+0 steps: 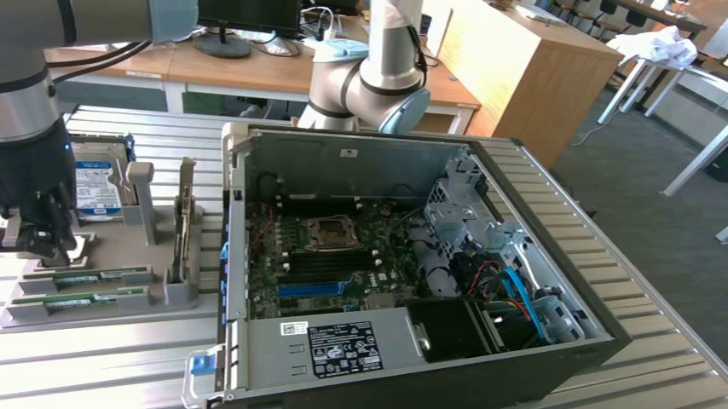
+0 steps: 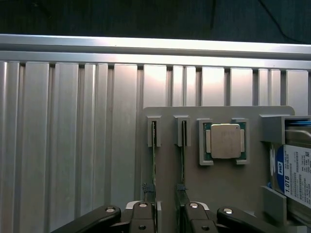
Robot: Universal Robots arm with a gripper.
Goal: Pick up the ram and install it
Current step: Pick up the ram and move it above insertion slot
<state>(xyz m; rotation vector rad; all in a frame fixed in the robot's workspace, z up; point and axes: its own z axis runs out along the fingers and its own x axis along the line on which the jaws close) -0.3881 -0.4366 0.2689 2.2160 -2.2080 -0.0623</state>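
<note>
State of gripper (image 1: pixel 48 245): jaws only partly open, nothing between them, nothing held. It hangs over the grey fixture (image 1: pixel 170 294) at the end toward the exterior view's left, fingers (image 2: pixel 146 213) pointing down at it; whether they touch it cannot be told

Position of ram (image 2: pixel 154 160): stands on its long edge in the fixture's outer slot, the one farther from the processor (image 2: pixel 225 141). From the wrist it is seen edge-on, running from the slot's end block back under one fingertip. Not gripped

Second green stick (image 2: pixel 183 160): in the neighbouring slot, parallel to the ram, between the ram and the processor; it runs back under the other fingertip. The gripper's midline falls between the two sticks, and over which one it is centred cannot be told

Fixture, outward: processor flat in a square recess just beside the second green stick; hard drive (image 2: pixel 296 177) with blue-and-white label in the bay beyond it; a thin board (image 1: pixel 187 217) on edge at the end nearest the case

Computer case (image 1: pixel 341 166): open, just beside the fixture on the exterior view's right, motherboard (image 1: pixel 330 256) facing up, black and blue slots (image 1: pixel 313 288) near its socket

All of it rests on a ribbed aluminium table (image 1: pixel 125 375)
</note>
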